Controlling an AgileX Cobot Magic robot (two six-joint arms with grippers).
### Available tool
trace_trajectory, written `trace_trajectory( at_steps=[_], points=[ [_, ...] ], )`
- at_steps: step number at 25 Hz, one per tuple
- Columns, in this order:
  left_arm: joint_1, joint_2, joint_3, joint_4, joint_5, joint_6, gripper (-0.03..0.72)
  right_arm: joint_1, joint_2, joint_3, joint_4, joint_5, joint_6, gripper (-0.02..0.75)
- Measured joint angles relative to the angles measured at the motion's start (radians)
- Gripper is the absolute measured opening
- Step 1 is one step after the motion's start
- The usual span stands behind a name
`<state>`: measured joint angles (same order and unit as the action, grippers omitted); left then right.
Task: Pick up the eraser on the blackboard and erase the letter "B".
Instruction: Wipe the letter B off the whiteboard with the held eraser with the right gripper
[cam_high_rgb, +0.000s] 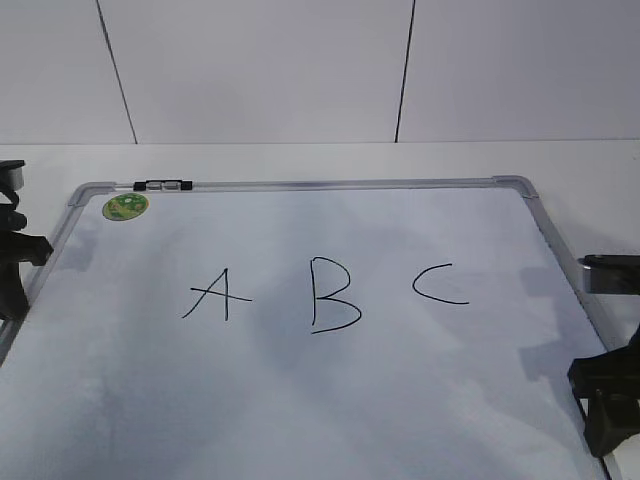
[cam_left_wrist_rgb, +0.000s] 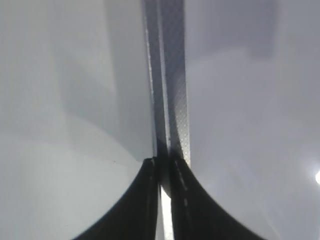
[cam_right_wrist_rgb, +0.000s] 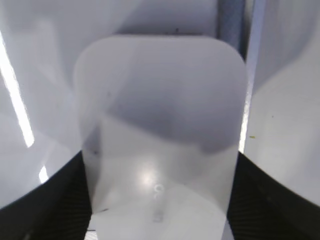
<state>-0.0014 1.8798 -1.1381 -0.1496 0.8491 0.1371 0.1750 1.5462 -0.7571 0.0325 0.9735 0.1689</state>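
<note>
The blackboard (cam_high_rgb: 420, 400) is a white dry-erase board with a grey frame, lying flat. The black letter "B" (cam_high_rgb: 333, 294) is in its middle, whole. The white eraser (cam_right_wrist_rgb: 160, 100) fills the right wrist view, with both dark jaws of my right gripper (cam_right_wrist_rgb: 160, 160) pressed against its sides. In the exterior view the right gripper (cam_high_rgb: 605, 400) is at the board's lower right edge, and the eraser is hidden there. My left gripper (cam_left_wrist_rgb: 165, 165) is shut and empty over the board's frame (cam_left_wrist_rgb: 172, 75), at the left edge (cam_high_rgb: 15, 270).
A black "A" (cam_high_rgb: 215, 294) is left of the "B" and a black "C" (cam_high_rgb: 440, 283) is right of it. A green round sticker (cam_high_rgb: 125, 207) and a small black-and-silver clip (cam_high_rgb: 163, 185) sit at the board's far left corner. A white wall stands behind.
</note>
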Motion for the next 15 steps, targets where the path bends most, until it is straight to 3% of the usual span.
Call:
trace_trajectory(
  at_steps=[15],
  points=[
    [0.0,0.0,0.0,0.0,0.0,0.0,0.025,0.0,0.0,-0.004,0.004,0.037,-0.006,0.524]
  ],
)
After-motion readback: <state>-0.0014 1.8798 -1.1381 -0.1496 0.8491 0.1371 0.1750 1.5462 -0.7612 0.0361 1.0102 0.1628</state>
